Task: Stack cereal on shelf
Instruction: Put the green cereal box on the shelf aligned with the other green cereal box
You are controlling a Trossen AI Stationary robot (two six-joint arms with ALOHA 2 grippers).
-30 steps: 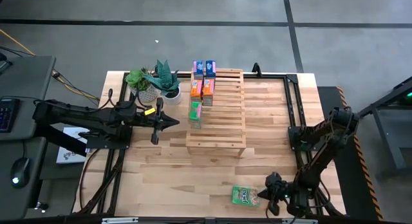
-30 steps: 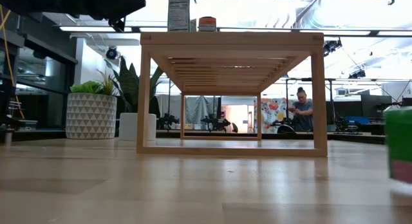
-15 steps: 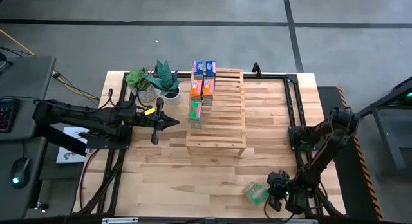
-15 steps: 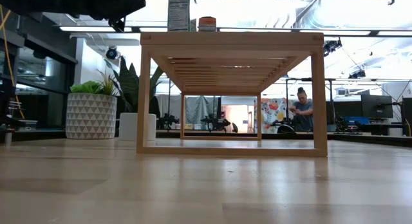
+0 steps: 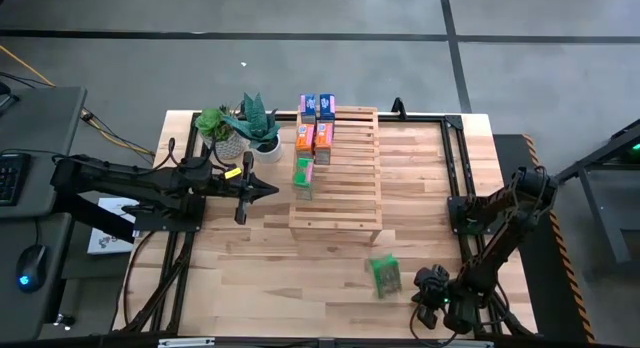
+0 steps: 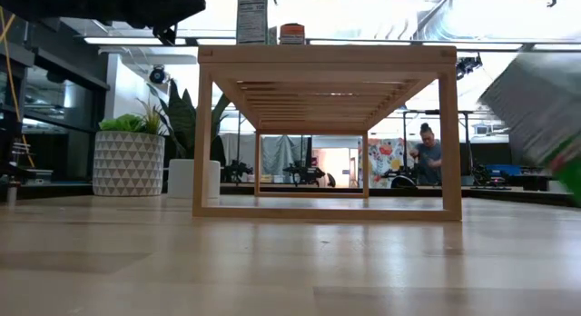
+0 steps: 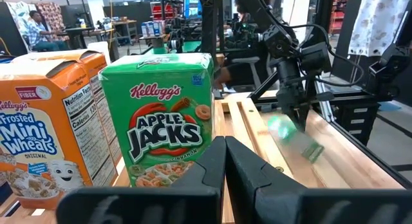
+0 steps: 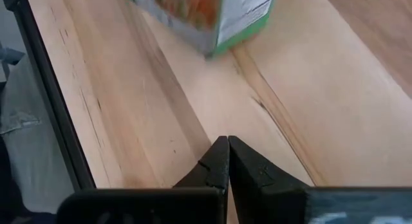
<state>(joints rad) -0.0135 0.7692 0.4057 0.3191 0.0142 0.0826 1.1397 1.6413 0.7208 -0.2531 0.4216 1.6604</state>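
Green cereal box (image 5: pixel 384 275) shifted shelfward | beside closed right claw (image 5: pixel 432 285), apart

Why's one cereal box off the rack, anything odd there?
Yes: the sixth box, a green cereal box, is skewed in mid-air above the table in front of the shelf, beside the right gripper, whose jaws are shut and empty. The other five boxes stand upright along the shelf's left side.

High view looks straight down on the whole table (image 5: pixel 300 258). Low view sits at tabletop height, facing the shelf (image 6: pixel 327 134) end-on, room behind. Left wrist view is close to the shelf's boxes; right wrist view close over the tabletop. All share the table.
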